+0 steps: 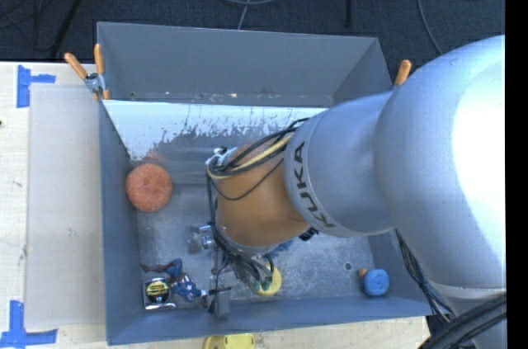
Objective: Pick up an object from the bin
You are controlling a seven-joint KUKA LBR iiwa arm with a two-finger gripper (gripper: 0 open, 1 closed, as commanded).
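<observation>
My gripper (221, 298) hangs low over the bin's front edge, below the orange wrist cover. A small yellow round thing (270, 282) lies just to its right, partly hidden by the gripper. To its left lie a small blue piece (183, 286) and a black and yellow tape measure (156, 293), close together near the front left corner. Nothing shows between the jaws.
A rough orange ball (149, 187) rests by the left wall, mid-depth. A blue knob-like thing (375, 282) sits near the front right corner. The big grey arm covers the right half of the bin.
</observation>
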